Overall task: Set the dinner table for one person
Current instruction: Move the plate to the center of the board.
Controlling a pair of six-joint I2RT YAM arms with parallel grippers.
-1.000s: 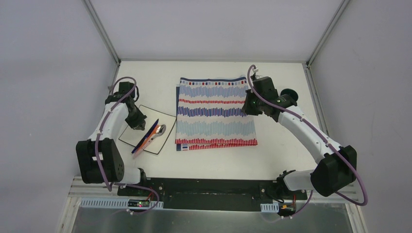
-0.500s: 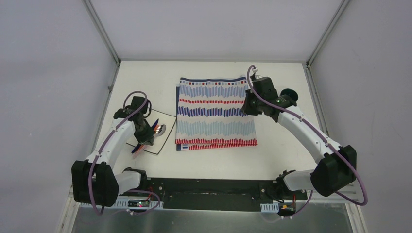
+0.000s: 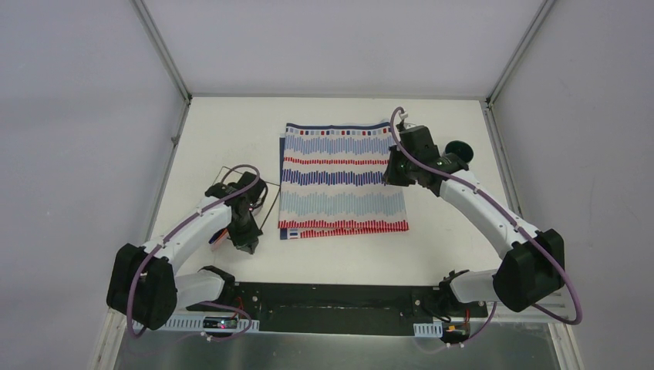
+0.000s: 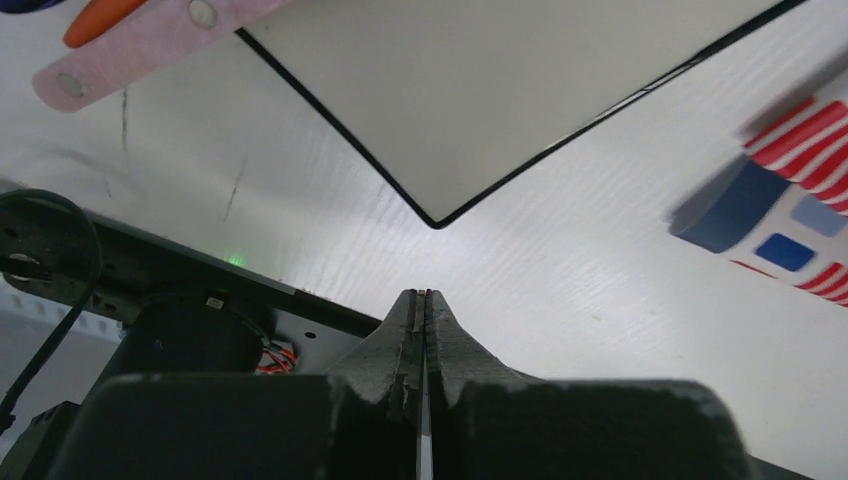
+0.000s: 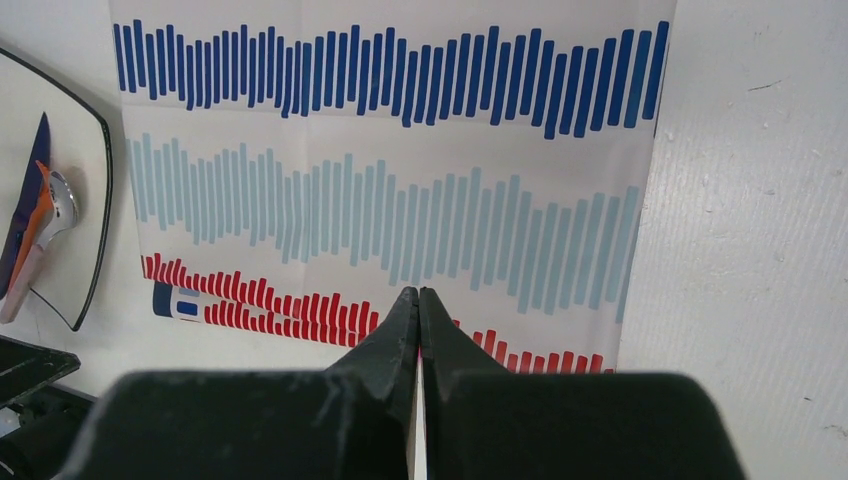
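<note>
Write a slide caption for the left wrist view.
Left gripper, shut and empty, facing a corner of the black-rimmed plate on the white table; cutlery handles top left, striped cloth right.

The left arm (image 3: 189, 226) folds in low, its wrist turned back toward the bases, and the left gripper (image 4: 420, 296) is pinched tight on nothing. The right arm (image 3: 486, 206) reaches far forward with its elbow out, the right gripper (image 5: 418, 293) likewise closed and empty.

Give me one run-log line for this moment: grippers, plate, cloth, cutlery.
left gripper: shut, empty, near plate corner | right gripper: shut, empty, over striped cloth | cutlery: on plate | dinner table: not set
</note>
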